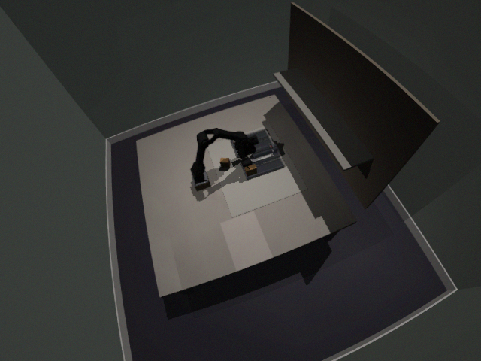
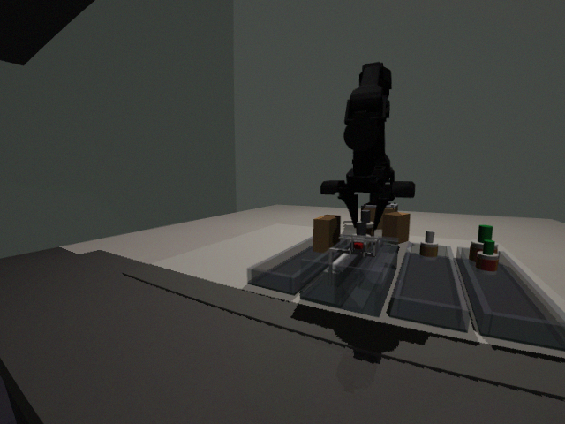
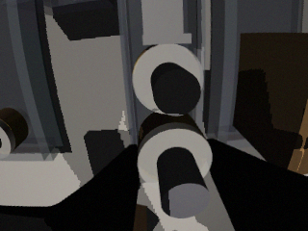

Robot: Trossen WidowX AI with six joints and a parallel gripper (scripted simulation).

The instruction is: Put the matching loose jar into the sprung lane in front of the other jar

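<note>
My gripper (image 2: 365, 223) (image 3: 172, 149) is shut on a jar with a white shoulder and a dark grey cap (image 2: 365, 215) (image 3: 175, 166). In the wrist view the held jar is at the front end of the sprung lane (image 3: 129, 72), slightly tilted in the picture. The matching lane jar (image 2: 361, 227) (image 3: 168, 79) stands directly behind it, touching or nearly so. The light pusher plate (image 3: 164, 24) is against or close to the lane jar's rear. A red part (image 2: 358, 245) shows at the pusher. The front stop and the held jar's base are hidden.
A neighbouring lane holds a grey-capped jar (image 2: 428, 246); the outer lane holds two green-capped jars (image 2: 486, 261) (image 2: 485, 237). A brown block (image 1: 250, 169) (image 2: 326, 233) stands in the lane on the other side. Another block (image 1: 224, 162) (image 2: 395, 227) stands before the lanes.
</note>
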